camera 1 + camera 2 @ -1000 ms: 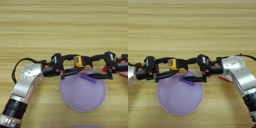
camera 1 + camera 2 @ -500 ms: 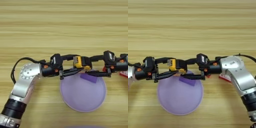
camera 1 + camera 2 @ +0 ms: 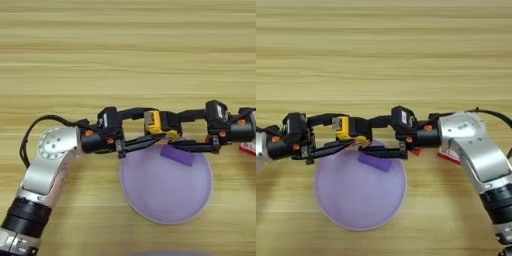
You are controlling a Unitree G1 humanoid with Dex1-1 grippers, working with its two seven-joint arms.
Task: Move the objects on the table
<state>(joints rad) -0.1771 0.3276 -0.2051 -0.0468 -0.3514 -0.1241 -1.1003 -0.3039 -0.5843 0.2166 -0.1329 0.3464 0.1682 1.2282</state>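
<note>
The light wooden tabletop (image 3: pixel 125 55) with horizontal plank grain fills both views, and its whole far half lies bare, as does the strip along the near left. Near the middle sits a round, flat lilac plate (image 3: pixel 165 197), its far rim just under the two arms. On the plate's far part lies a small flat purple rectangular block (image 3: pixel 177 155), tilted a little, wholly inside the rim.

The left tool (image 3: pixel 150 131) reaches in from the left, its silver forearm angled up from the near left corner. The right tool (image 3: pixel 373 137) comes in from the right, level with it. The two meet over the plate's far edge, with the yellow-and-black tape measure (image 3: pixel 159 125) between them. Each tool's upper black finger reaches to a side of the tape measure, while each lower finger (image 3: pixel 142 144) stretches thin and flat below it, over the plate rim, and both tools stand part shut. Whether the upper fingers actually press on the tape measure, I cannot tell.

A flat white box with a red edge (image 3: pixel 448 156) lies on the tabletop just right of the plate, mostly hidden under the right arm; a bit of red (image 3: pixel 416 151) shows beside it, on the tabletop below the arm.
</note>
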